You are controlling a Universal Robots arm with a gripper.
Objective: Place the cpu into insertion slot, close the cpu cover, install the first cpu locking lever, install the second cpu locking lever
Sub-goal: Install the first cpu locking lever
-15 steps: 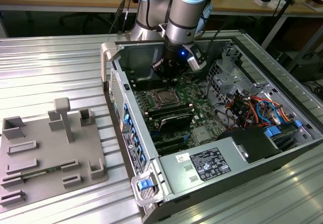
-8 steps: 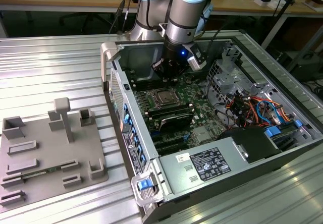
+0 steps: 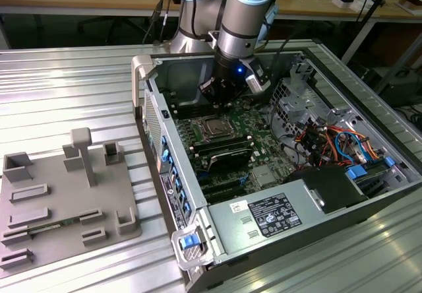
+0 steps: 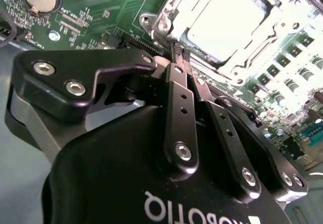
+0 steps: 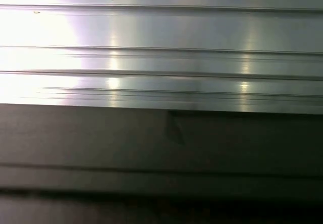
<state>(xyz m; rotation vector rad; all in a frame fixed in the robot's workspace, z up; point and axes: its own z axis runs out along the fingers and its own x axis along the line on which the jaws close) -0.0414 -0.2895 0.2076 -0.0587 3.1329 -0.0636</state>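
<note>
Pincer point(image 4: 179, 53) clenched, tips nr edge of cpu cover point(image 4: 169, 17), down over cpu point(image 4: 232, 17).

The arm point(image 3: 241, 16) reaches down into the open computer case point(image 3: 257, 214). Its gripper point(image 3: 220, 99) hangs close over the green circuit board point(image 3: 264, 138), near the insertion slot point(image 3: 213, 129). A grey fixture plate point(image 3: 59, 207) lies on the ribbed worktop point(image 3: 66, 75) at the exterior view's left.

Top of case point(image 3: 165, 141) open: clear drop to insertion slot point(image 3: 214, 129). Case wall point(image 3: 181, 75) close beside gripper point(image 4: 179, 51); drive cage point(image 3: 297, 95) w/ cables point(image 3: 330, 141) crowds exterior view's right.
</note>
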